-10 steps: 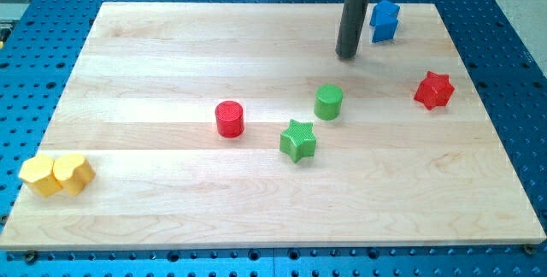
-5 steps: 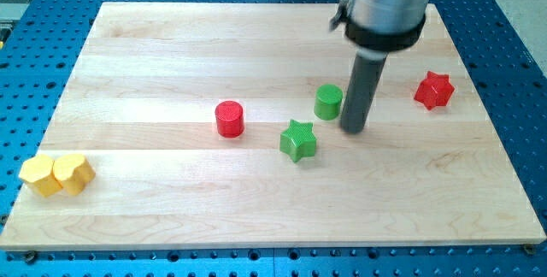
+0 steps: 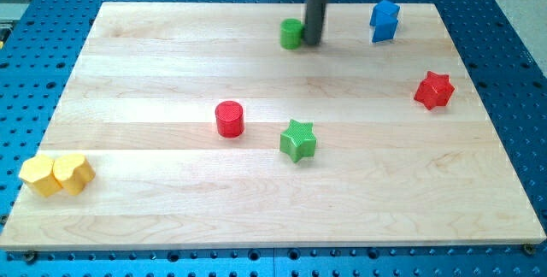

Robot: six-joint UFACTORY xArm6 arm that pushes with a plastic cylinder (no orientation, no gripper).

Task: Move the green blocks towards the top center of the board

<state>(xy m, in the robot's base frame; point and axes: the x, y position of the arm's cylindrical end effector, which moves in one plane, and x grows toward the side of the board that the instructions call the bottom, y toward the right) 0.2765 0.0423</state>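
A green cylinder (image 3: 291,33) stands near the top centre of the wooden board (image 3: 171,72). My tip (image 3: 313,42) touches its right side, the dark rod rising out of the view's top. A green star (image 3: 297,140) lies lower, near the board's middle, well below my tip and apart from it.
A red cylinder (image 3: 229,118) stands left of the green star. A red star (image 3: 433,90) is at the right. A blue block (image 3: 385,20) sits at the top right, right of my tip. Two yellow blocks (image 3: 56,174) touch at the bottom left.
My tip went from the right of the green cylinder near the middle up to the top centre. The green cylinder moved up with it. The green star stayed put.
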